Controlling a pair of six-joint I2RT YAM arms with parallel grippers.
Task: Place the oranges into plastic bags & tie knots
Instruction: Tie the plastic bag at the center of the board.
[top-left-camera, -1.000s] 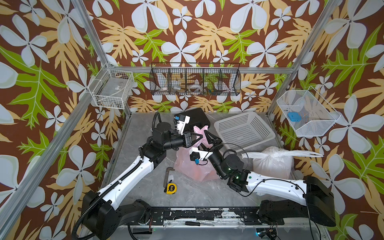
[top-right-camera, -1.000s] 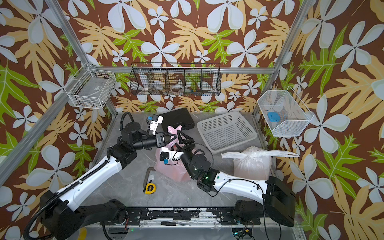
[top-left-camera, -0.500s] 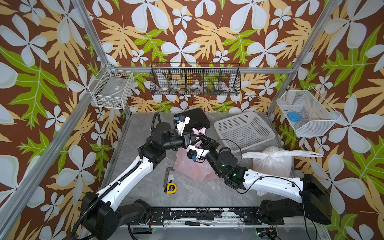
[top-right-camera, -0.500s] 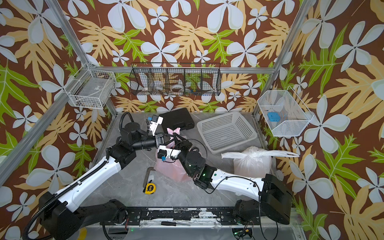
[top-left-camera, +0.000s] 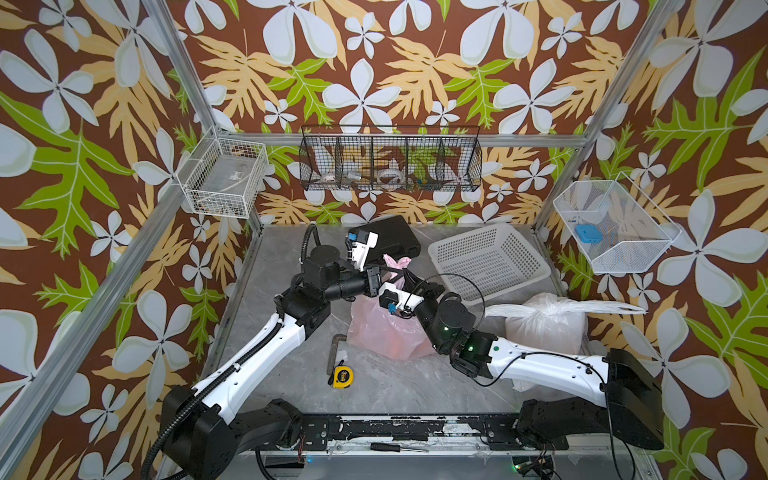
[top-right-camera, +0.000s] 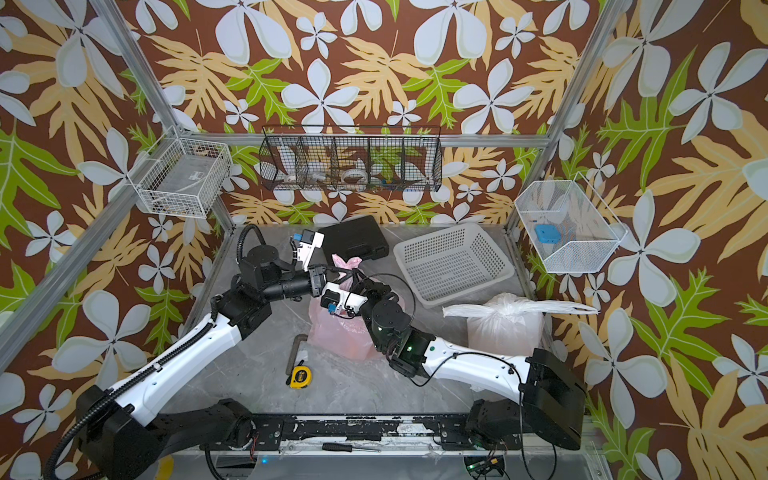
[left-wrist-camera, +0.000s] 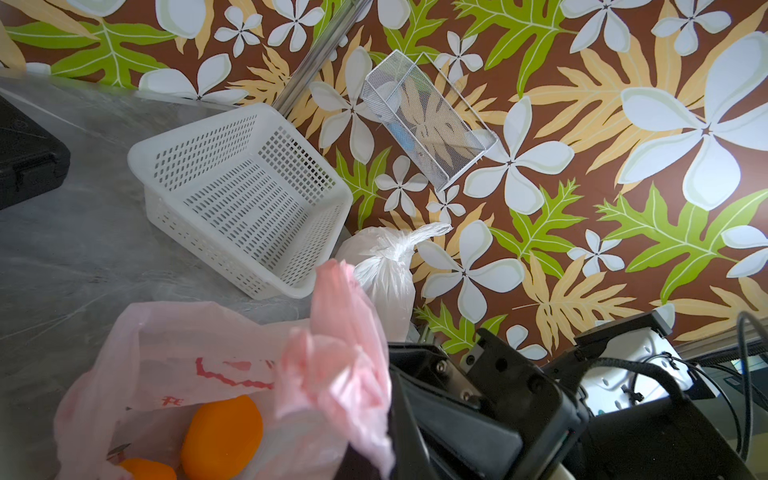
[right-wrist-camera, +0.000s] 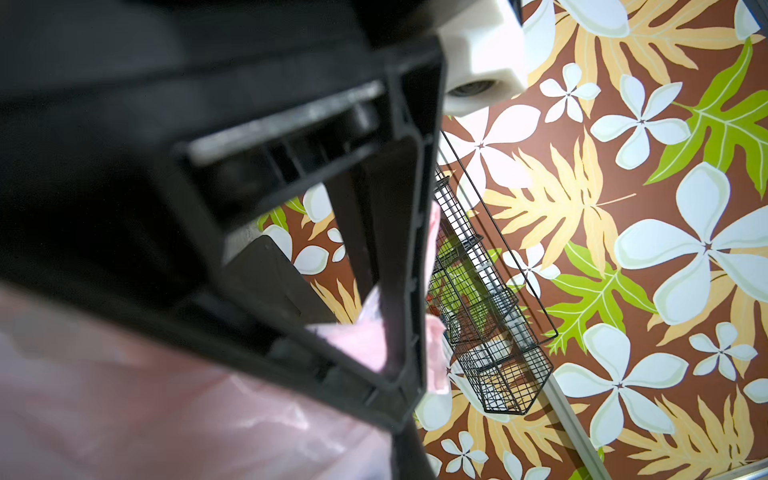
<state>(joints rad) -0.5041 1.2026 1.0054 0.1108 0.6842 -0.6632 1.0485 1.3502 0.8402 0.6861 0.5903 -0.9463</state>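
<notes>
The pink plastic bag (top-left-camera: 386, 332) stands mid-table, its handle strips (top-left-camera: 397, 262) bunched upward. Through its film in the left wrist view I see two oranges (left-wrist-camera: 222, 436), the lower one (left-wrist-camera: 145, 471) cut off by the frame edge. My left gripper (top-left-camera: 382, 277) is shut on a pink handle strip (left-wrist-camera: 340, 332). My right gripper (top-left-camera: 409, 277) meets it from the other side, shut on the pink plastic (right-wrist-camera: 365, 345) just below the handle tips. The white plastic bag (top-left-camera: 544, 322) sits at the right with a knot (left-wrist-camera: 399, 249) and long loose ends. Its contents are hidden.
A white perforated basket (top-left-camera: 490, 257) lies behind the white bag, and a black case (top-left-camera: 390, 237) is at the back. A yellow tape measure (top-left-camera: 343, 377) and a metal key (top-left-camera: 336, 349) lie in front of the pink bag. Wire baskets hang on the walls.
My right gripper has moved down and left to the pink bag's handles and shut there. The left gripper has kept its hold, shifting only slightly.
</notes>
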